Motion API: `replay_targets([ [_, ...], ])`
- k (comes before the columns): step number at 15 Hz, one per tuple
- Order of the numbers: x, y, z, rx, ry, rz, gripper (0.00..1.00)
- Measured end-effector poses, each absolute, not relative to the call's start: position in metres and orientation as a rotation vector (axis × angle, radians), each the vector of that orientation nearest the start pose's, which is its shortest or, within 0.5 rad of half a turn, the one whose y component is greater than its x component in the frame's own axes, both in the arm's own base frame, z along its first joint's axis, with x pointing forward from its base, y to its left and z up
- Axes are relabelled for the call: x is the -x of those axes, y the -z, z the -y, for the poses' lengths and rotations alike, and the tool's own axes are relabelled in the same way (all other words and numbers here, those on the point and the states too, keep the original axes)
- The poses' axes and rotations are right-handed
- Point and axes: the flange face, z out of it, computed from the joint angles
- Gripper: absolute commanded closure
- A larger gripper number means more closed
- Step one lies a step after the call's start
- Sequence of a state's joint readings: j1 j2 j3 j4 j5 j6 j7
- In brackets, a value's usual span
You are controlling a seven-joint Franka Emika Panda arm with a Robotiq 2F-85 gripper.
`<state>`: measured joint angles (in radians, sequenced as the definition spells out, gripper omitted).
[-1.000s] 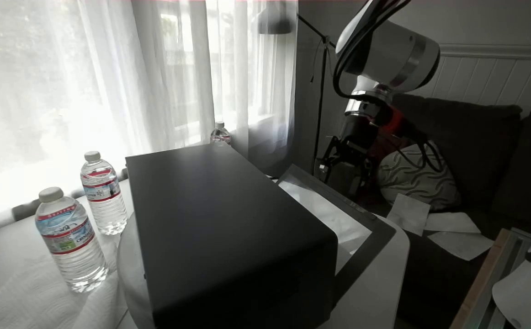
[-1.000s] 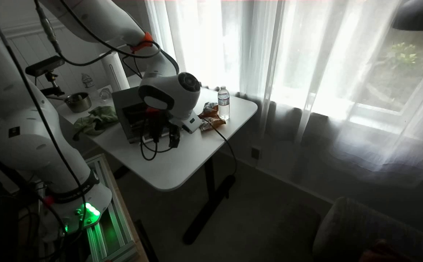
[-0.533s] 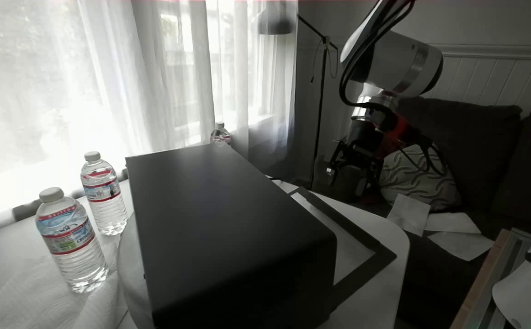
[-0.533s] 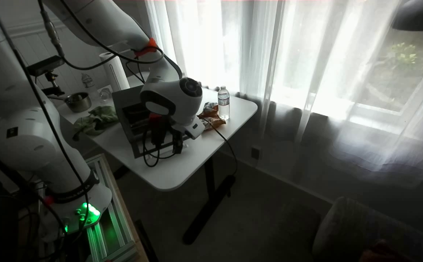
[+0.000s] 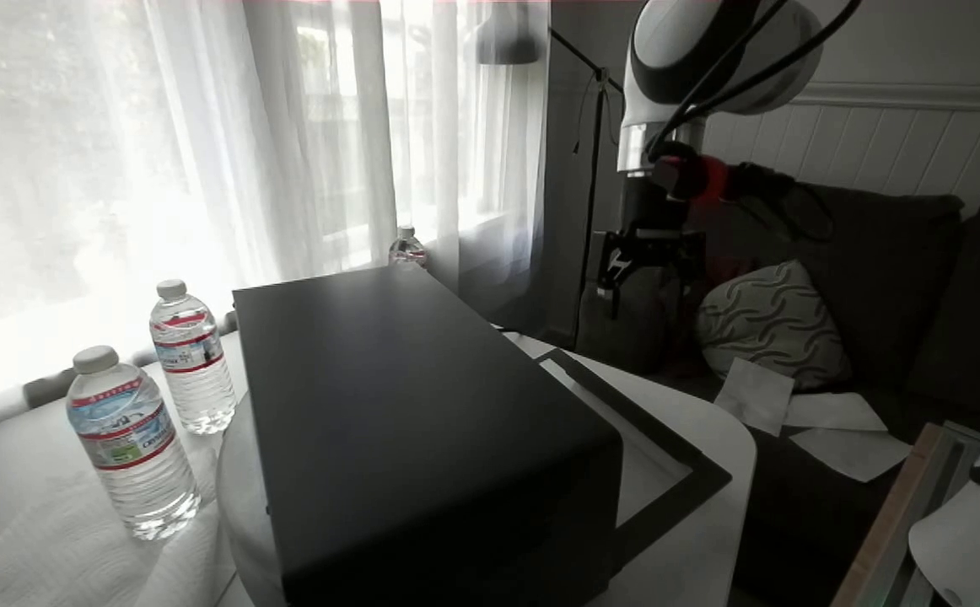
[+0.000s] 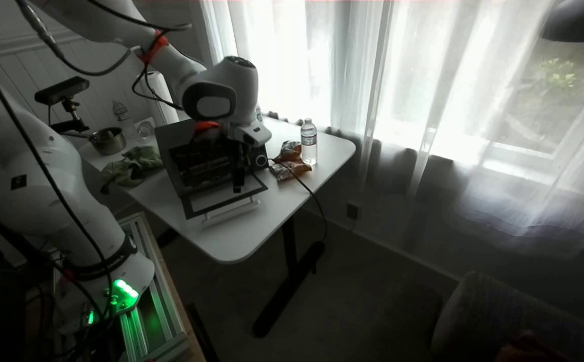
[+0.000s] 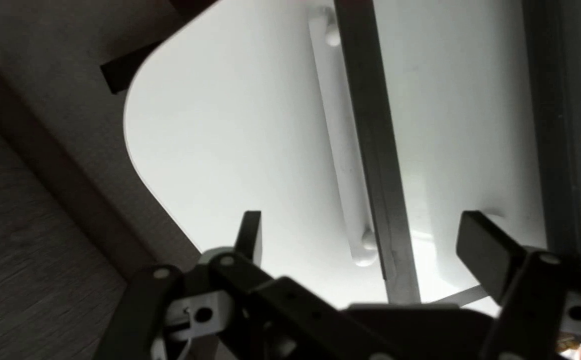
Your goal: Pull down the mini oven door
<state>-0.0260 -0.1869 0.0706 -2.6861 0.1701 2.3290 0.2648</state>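
The mini oven (image 5: pixel 406 396) is a large black box on the white table; its dark open interior (image 6: pixel 204 168) shows in an exterior view. The mini oven door (image 5: pixel 675 512) is folded down and lies about level in front of the oven, close above the table; its frame (image 7: pixel 378 145) crosses the wrist view. The pale bar handle (image 6: pixel 231 211) runs along its outer edge and also shows in the wrist view (image 7: pixel 343 150). My gripper (image 5: pixel 647 308) points down above the door, apart from it. Its fingers (image 7: pixel 360 222) are wide open with nothing between them.
Water bottles (image 5: pixel 131 443) stand behind the oven. Another bottle (image 6: pixel 309 143) and a snack bag (image 6: pixel 292 163) are beside it. A green cloth (image 6: pixel 133 168) and a metal pot (image 6: pixel 107 141) lie on its other side. The white table (image 6: pixel 236 244) has a rounded edge.
The door has swung down from a tilt to about level and has stayed there since half a second ago. My gripper has risen off the door and turned more upright.
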Motion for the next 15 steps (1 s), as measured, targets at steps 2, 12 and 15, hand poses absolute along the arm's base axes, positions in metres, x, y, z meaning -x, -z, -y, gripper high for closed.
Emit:
replay_targets([
  [2,-0.380,-0.311,-0.054,3.051,-0.312,-0.541,0.00],
  [12,-0.327,-0.452,-0.170,3.203,-0.240,-0.498,0.00],
  [15,-0.328,-0.449,-0.169,3.203,-0.254,-0.502,0.00],
])
